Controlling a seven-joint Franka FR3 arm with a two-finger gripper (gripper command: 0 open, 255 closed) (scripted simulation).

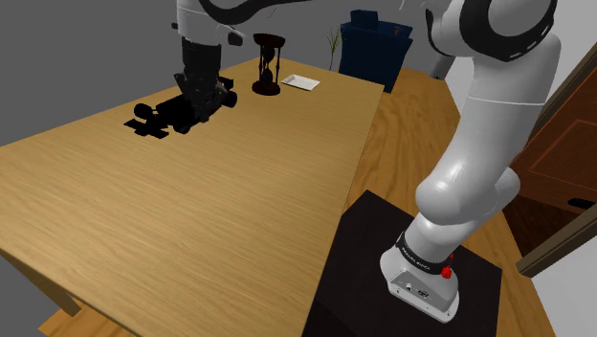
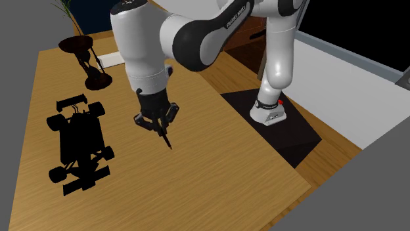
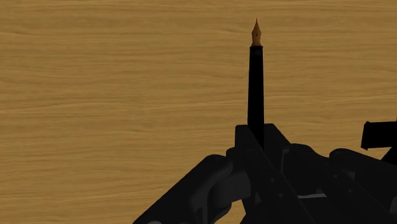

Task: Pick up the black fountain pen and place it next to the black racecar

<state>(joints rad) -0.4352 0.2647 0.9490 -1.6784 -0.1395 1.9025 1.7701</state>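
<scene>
Now the gripper is closed tightly on the black fountain pen, nib down, over the wooden table at mid-frame. The black racecar lies near, at the left.

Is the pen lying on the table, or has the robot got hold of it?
Held: the gripper is shut on the black pen, which sticks out nib-down toward the wooden table, near the black racecar.

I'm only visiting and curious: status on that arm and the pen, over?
Gripper shut on black fountain pen, pointing down. Pen over wooden table, close by black racecar, not touching. Hourglass stands well aside.
</scene>
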